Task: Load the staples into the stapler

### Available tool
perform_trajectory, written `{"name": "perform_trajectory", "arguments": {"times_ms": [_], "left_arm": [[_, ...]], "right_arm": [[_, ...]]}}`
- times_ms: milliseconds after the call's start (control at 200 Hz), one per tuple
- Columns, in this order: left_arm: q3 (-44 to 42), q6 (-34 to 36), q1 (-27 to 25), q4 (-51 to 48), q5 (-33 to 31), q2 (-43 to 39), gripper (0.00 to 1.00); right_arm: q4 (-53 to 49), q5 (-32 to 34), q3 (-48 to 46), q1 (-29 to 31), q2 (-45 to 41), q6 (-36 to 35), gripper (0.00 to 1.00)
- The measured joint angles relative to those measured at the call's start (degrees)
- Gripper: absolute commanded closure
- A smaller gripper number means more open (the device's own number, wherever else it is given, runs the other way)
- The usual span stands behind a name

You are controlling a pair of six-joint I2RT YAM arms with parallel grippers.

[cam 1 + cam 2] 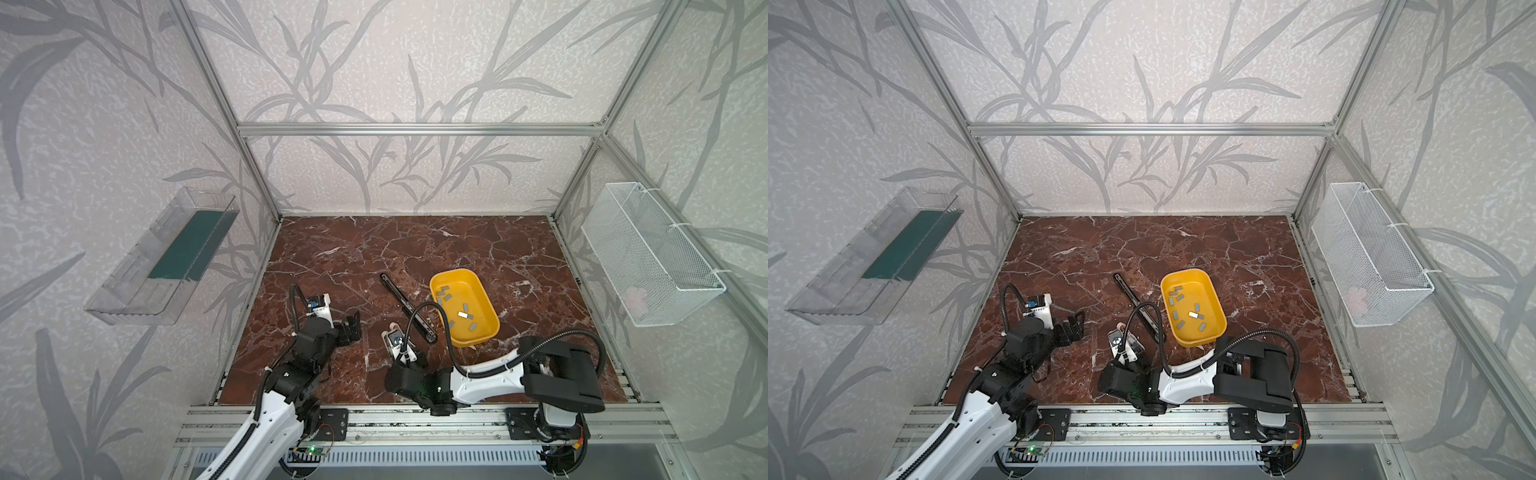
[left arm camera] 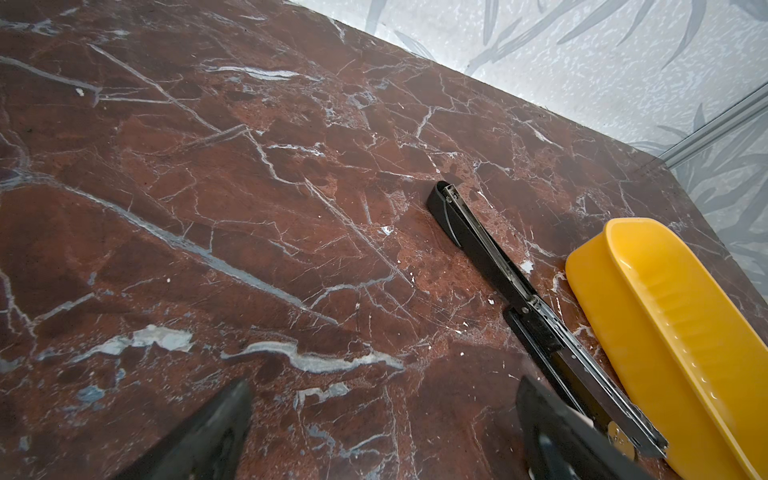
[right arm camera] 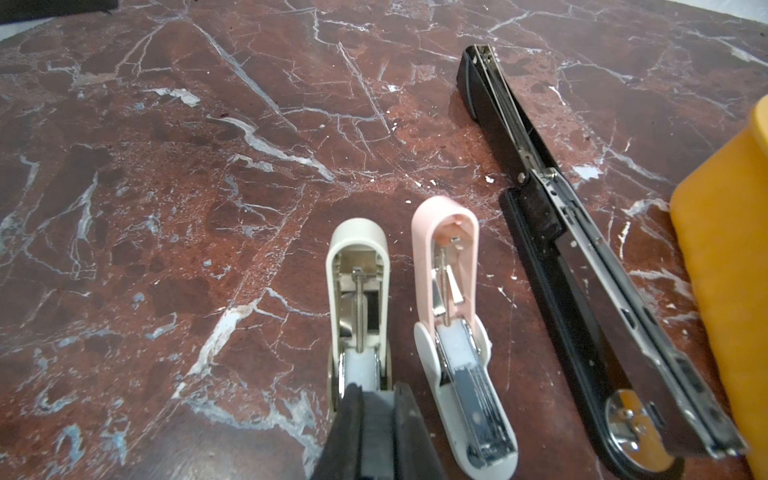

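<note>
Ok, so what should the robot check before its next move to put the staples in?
1. Staples waiting in the yellow tray: ok.
2. White mini stapler lying open: ok.
3. Pink mini stapler lying open: ok.
4. Left gripper open and empty: ok.
5. Right gripper open, ready to pick: not ok, it is shut on a staple strip over the white mini stapler's end.
6. Staples already inside either mini stapler: cannot tell.
</note>
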Motion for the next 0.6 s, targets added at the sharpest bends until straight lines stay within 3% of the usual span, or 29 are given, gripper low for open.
{"name": "perform_trajectory", "arguments": {"times_ms": [600], "left_arm": [[0.0, 0.0, 0.0, 0.1, 0.0, 0.1, 0.01]], "right_arm": [[0.1, -0.5, 0.0, 0.0, 0.1, -0.7, 0.99]]}}
